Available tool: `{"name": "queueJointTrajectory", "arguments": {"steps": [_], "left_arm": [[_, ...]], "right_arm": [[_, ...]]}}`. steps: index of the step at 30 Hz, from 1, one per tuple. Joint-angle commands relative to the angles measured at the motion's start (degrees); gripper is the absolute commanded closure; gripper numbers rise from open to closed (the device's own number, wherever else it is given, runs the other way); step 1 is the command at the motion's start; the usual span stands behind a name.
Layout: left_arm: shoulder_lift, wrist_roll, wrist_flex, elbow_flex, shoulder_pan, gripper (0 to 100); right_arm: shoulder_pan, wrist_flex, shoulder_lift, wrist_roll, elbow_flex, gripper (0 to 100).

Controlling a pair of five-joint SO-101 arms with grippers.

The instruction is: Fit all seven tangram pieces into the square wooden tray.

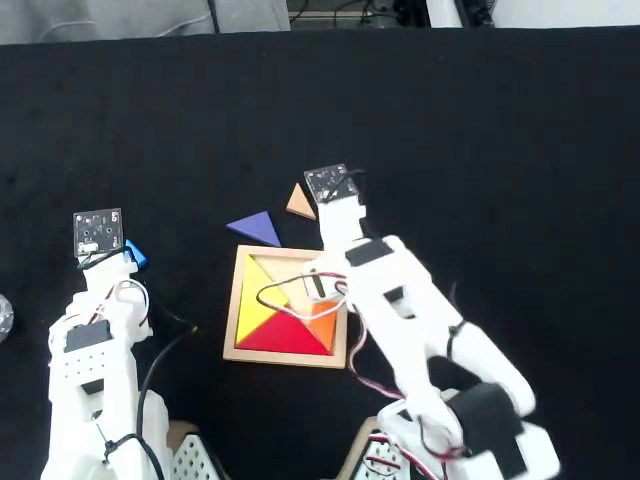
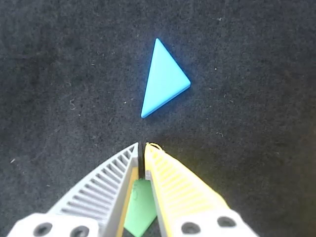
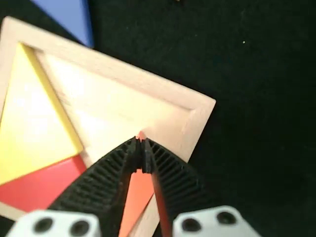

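My right pincer is pressed together, its tips low over the square wooden tray, on the corner of an orange piece that lies inside. I cannot tell whether the tips only touch that piece or nip it.

My left pincer is also closed. It hangs above the black cloth, well apart from the tray, out at the tray's 9 o'clock.

I count seven pieces. Three are in the tray: a yellow triangle, a red triangle and the orange piece. The tray's 1 o'clock part is bare wood.

Two pieces wait just outside it. A violet-blue triangle is near the 11 o'clock corner, and a tan triangle is at 12 o'clock. The violet-blue one's long edge runs roughly from 9 to 3 o'clock. My right arm is the nearer to both.

Two more sit by my left pincer. A cyan triangle lies straight ahead of the tips, not touching, with its long axis pointing roughly away from them. A green piece shows beneath the fingers.
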Motion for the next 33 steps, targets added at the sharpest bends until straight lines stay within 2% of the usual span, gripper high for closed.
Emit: {"name": "queueJointTrajectory", "arguments": {"steps": [1,9,17,26,30,33], "left_arm": [[-0.7,-0.4,0.5,-0.2,0.0,97],[-0.7,-0.4,0.5,-0.2,0.0,97],[-0.7,-0.4,0.5,-0.2,0.0,97],[-0.7,-0.4,0.5,-0.2,0.0,97],[-0.7,-0.4,0.5,-0.2,0.0,97],[-0.7,-0.4,0.5,-0.2,0.0,97]], "right_arm": [[-3.4,0.5,-4.9,2.0,1.4,98.8],[-4.9,0.2,-6.6,1.6,-0.6,98.8],[-5.0,0.6,2.6,1.9,-3.9,98.8],[-5.0,10.8,4.0,2.3,-8.5,98.8],[-5.0,12.7,4.1,6.5,-8.2,98.8],[-5.0,14.2,3.9,6.9,-9.2,98.8]]}}
